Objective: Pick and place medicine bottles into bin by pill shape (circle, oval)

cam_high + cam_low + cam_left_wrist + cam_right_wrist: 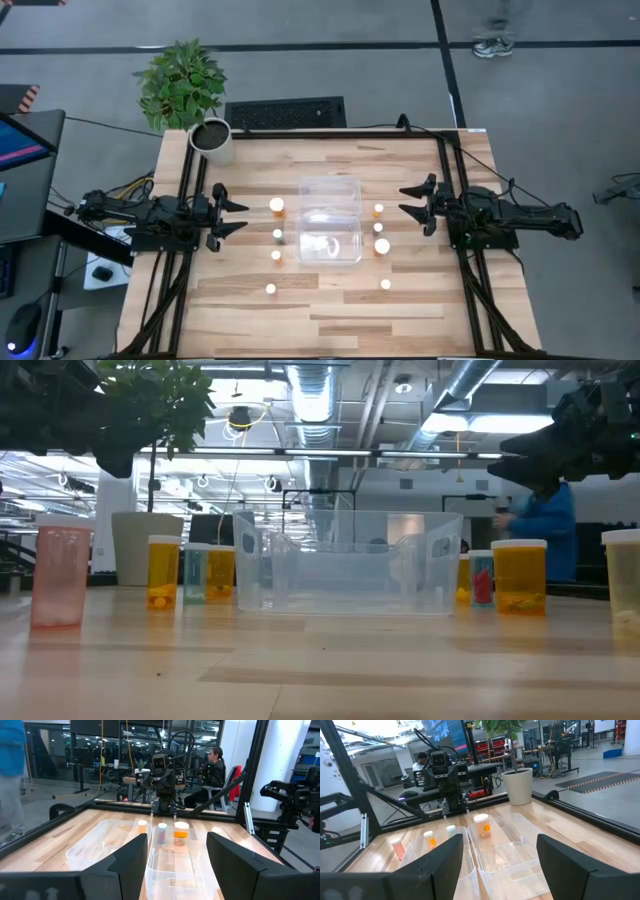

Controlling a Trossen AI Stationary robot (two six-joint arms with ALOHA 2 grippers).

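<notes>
The clear two-compartment bin (pixel 330 218) rests on its base at the middle of the wooden table. Several small white-capped medicine bottles stand upright on either side of it: some on its left, such as one (pixel 277 205), and some on its right, such as one (pixel 381 245). My left gripper (pixel 232 212) hovers open at the table's left edge, pointing level toward the bin (pixel 125 845). My right gripper (pixel 415 203) hovers open at the right edge, facing the bin (pixel 505 850). Neither has anything between its fingers.
A white plant pot (pixel 212 140) with a green plant stands at the far left corner. A black frame runs along the table's left and right edges. Bare wood lies between the bottles and the near edge. A person in blue (pixel 545 515) is in the room behind.
</notes>
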